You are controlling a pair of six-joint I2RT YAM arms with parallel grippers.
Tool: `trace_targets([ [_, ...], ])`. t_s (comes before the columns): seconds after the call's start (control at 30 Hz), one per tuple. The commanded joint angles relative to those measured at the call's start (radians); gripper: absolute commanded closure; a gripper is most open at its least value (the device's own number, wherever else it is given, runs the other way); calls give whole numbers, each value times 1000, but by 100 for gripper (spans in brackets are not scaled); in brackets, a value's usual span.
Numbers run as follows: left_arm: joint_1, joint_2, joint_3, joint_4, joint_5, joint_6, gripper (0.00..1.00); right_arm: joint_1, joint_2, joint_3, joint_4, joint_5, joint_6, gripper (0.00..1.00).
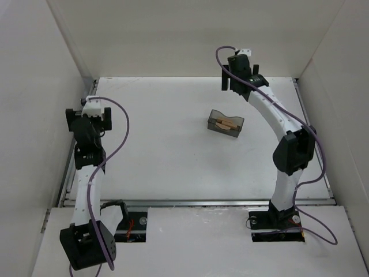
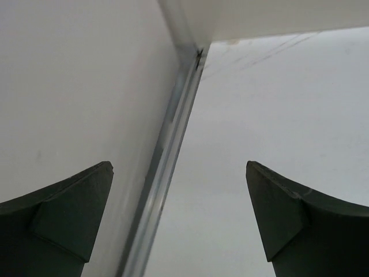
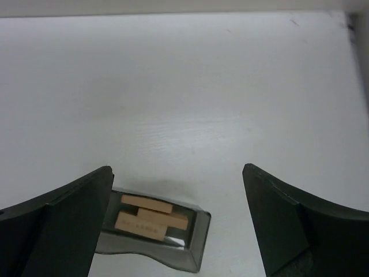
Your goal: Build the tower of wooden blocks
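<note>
Both pincers stand with their jaws spread wide and nothing between them. On the left pincer (image 2: 179,166) the two dark fingers frame bare surface. It sits at the left edge of the white table (image 1: 161,150), facing the metal rail (image 2: 167,150) where the table meets the white side wall (image 2: 69,86). The right pincer (image 3: 177,168) hangs over the far part of the table on its arm, which is stretched forward, just beyond the container and apart from it.

The wood blocks (image 3: 151,218) are not stacked into a tower. They lie flat in a loose pile inside a translucent dark grey plastic container (image 3: 196,242), which rests on the table right of centre, nearer the right arm. The right wrist view shows at least three light-tan pieces, one partly over another, and the near end of the container is hidden behind the finger on the left of that view. From above the blocks appear as a small tan patch in the container.

One block has faint marks on its front face, too small to read.
</note>
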Motion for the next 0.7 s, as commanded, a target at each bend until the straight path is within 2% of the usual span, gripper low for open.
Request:
trace_targets([
  [0.0,-5,6,164,-178,270,168,0,-38,-78,-47,357,-530,-347,0],
  [0.03,-14,6,182,-197,290,245,0,-52,-49,-23,323,-634,-387,0],
  [0.07,-14,27,210,-214,290,285,0,-52,-12,64,215,-658,-419,0],
  [0.17,-43,77,253,-293,246,430,0,-72,150,231,60,-602,-466,0],
  [0.23,-79,139,299,-361,156,475,0,-72,223,264,-62,-570,-510,5],
  [0.27,-91,159,313,-384,129,488,0,-72,223,254,-82,-559,-527,7],
  [0.37,-135,218,345,-439,57,508,0,-81,154,67,-28,-550,-580,14],
  [0.43,-158,230,345,-453,57,508,0,-92,122,-60,-1,-549,-607,19],
  [0.5,-169,230,345,-453,69,508,0,-102,113,-95,-30,-589,-630,26],
  [0.53,-169,230,345,-453,84,499,0,-112,113,-125,-40,-598,-630,35],
  [0.67,-178,239,357,-453,94,486,0,-121,70,-220,1,-635,-630,42],
])
